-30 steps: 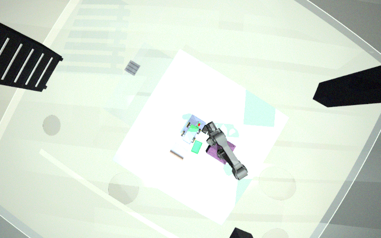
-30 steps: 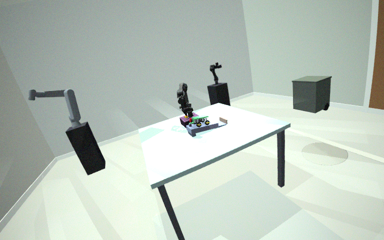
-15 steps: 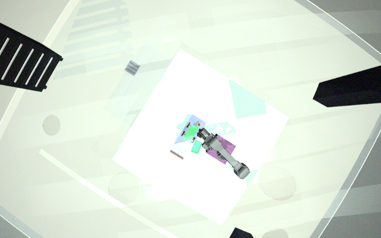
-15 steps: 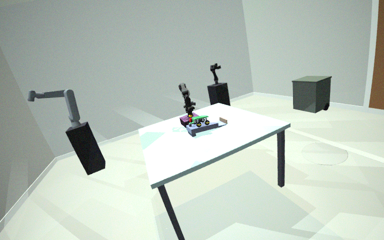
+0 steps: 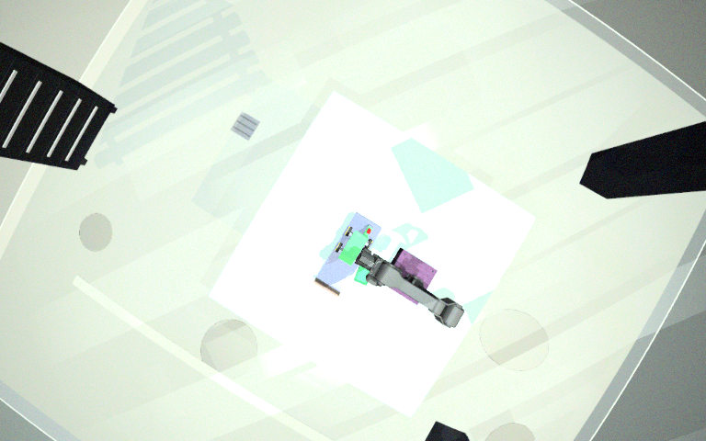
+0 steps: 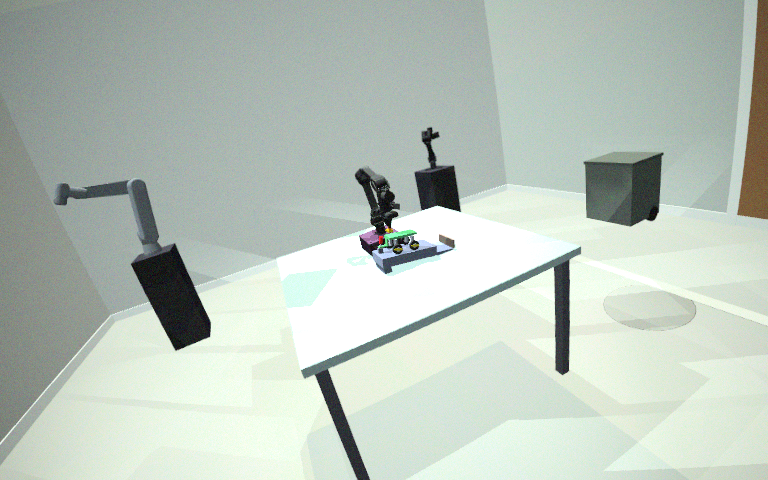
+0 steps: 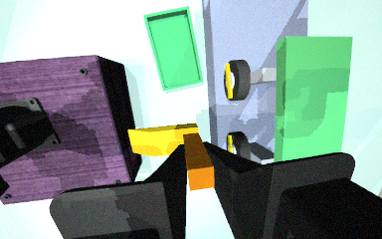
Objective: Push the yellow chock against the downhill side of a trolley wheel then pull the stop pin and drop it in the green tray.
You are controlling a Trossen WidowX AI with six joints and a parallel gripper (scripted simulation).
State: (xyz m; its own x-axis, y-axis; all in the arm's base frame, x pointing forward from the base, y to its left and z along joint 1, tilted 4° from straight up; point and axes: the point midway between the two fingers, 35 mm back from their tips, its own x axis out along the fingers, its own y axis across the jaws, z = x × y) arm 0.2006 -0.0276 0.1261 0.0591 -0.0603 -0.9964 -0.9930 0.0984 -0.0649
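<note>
My gripper (image 7: 193, 148) (image 5: 364, 254) (image 6: 385, 224) is shut on the orange handle (image 7: 200, 174) of the yellow chock (image 7: 159, 140). It holds the chock beside the side edge of the lavender ramp (image 7: 254, 45) (image 5: 328, 270) (image 6: 404, 255), close to the nearer trolley wheel (image 7: 240, 145); I cannot tell whether they touch. The trolley, with its green deck (image 7: 313, 100) (image 5: 351, 250) (image 6: 399, 234), stands on the ramp with a second wheel (image 7: 238, 80) further along. The red-headed stop pin (image 5: 368, 229) shows at the trolley's uphill end. The green tray (image 7: 174, 50) (image 5: 359, 277) lies on the table next to the ramp.
The purple arm base (image 7: 60, 115) (image 5: 418, 270) (image 6: 368, 241) stands close on the chock's other side. A wooden stop (image 5: 326, 287) (image 6: 446, 241) closes the ramp's low end. Dark pedestals with other arms and a grey bin (image 6: 623, 186) stand off the table.
</note>
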